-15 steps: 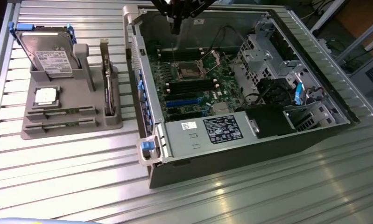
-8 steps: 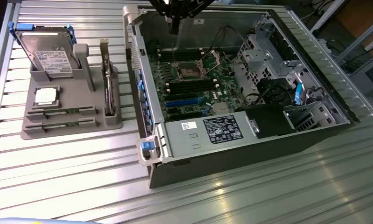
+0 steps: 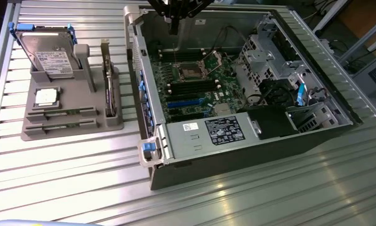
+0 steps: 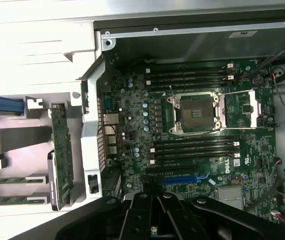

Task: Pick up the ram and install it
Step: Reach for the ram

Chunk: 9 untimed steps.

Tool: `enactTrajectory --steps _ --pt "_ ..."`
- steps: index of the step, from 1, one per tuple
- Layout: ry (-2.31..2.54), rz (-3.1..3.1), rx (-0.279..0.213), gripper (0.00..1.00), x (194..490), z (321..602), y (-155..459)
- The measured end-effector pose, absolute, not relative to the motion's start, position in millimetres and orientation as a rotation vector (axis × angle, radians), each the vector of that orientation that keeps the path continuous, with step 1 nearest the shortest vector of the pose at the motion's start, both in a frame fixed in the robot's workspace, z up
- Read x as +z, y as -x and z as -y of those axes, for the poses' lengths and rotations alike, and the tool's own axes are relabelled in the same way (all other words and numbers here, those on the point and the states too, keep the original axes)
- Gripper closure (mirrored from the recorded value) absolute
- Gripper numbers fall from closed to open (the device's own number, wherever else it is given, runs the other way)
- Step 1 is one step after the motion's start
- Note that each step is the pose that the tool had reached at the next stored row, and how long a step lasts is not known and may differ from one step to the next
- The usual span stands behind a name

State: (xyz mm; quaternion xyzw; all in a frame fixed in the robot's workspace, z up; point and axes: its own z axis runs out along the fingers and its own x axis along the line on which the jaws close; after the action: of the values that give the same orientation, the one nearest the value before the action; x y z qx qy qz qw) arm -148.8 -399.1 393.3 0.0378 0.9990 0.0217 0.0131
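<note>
**Ram in the holder, gripper over the open case**

The ram (image 3: 61, 113) (image 4: 13, 180) lies flat in a slot at the front of the grey holder (image 3: 31, 134), with a second ram stick (image 3: 57, 126) (image 4: 13, 200) just beside it. The gripper (image 3: 173, 31) (image 4: 151, 197) is well apart from both. It hangs over the far end of the computer case (image 3: 238, 155), above the motherboard (image 3: 200, 89) (image 4: 132, 125). Open or closed? Cannot tell, and nothing can be made out in its grasp.

In the holder, the expansion card (image 3: 107, 80) (image 4: 61, 160) stands on edge, along the side nearest the case. On the exterior view's left, the holder also carries a hard drive (image 3: 50, 56) upright at the back and a square processor chip (image 3: 45, 95) lying flat. There too, a power supply (image 3: 206, 134) sits at the case's near end.

From the wrist, the board is plain: the CPU socket (image 4: 197, 112) sits between two banks of dark memory slots (image 4: 190, 77).
</note>
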Motion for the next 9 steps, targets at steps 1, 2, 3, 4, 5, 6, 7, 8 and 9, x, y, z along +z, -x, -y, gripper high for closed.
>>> enactTrajectory --steps 1,2,3,4,5,6,7,8,9 --pt "-0.118 -3.113 0.068 0.9 393.3 399.1 149.4" --pt "-0.118 -3.113 0.068 0.9 393.3 399.1 150.3" --pt "-0.118 -3.113 0.068 0.9 393.3 399.1 151.0" --pt "-0.118 -3.113 0.068 0.9 393.3 399.1 151.5" --pt "-0.118 -3.112 0.068 0.9 393.3 399.1 152.2" --pt "-0.118 -3.112 0.068 0.9 393.3 399.1 152.9" --pt "-0.118 -3.112 0.068 0.9 393.3 399.1 153.6" --pt "-0.118 -3.113 0.068 0.9 393.3 399.1 154.3" --pt "-0.118 -3.113 0.068 0.9 393.3 399.1 154.8"
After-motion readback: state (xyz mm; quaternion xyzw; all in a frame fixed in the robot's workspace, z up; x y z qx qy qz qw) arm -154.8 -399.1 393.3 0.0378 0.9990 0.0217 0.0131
